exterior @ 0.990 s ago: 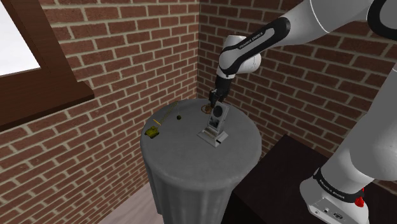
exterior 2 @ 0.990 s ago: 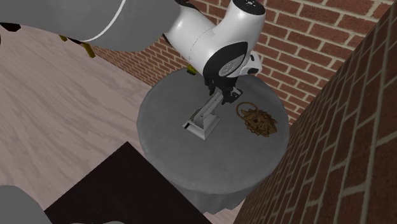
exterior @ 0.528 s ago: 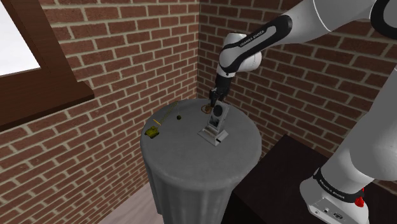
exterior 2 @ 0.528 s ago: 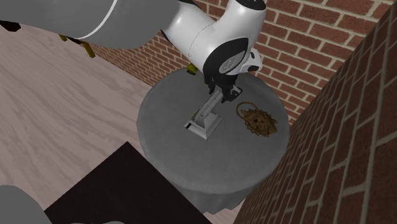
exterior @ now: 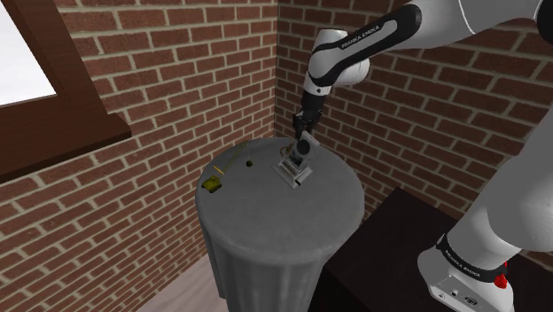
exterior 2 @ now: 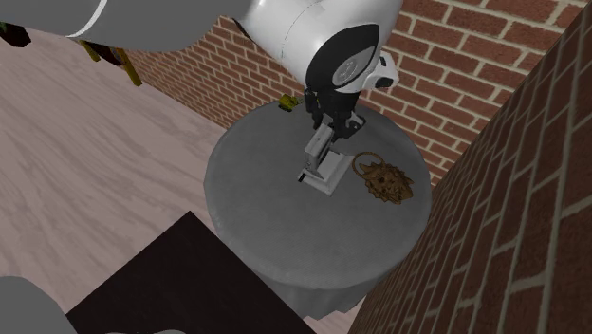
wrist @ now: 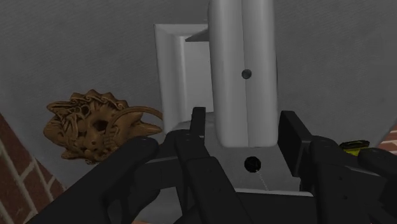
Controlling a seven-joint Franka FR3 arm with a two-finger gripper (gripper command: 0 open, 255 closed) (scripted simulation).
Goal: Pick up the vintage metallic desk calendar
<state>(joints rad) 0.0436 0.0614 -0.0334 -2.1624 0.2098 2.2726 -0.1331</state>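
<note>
Over a round grey table [exterior: 266,226] in a brick corner, jaws stand open around the calendar [exterior: 296,168].

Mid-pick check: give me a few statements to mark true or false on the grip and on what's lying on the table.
1. The gripper has its fingers open around the grey calendar, one on each side of its upright panel. True.
2. The brown ornate piece lies on the floor. False: the brown ornate piece lies on the table, beside the calendar.
3. A small yellow-green object sits near the table's rim at the shoulder view's left. True.
4. The table's top is square. False: it is round.
</note>
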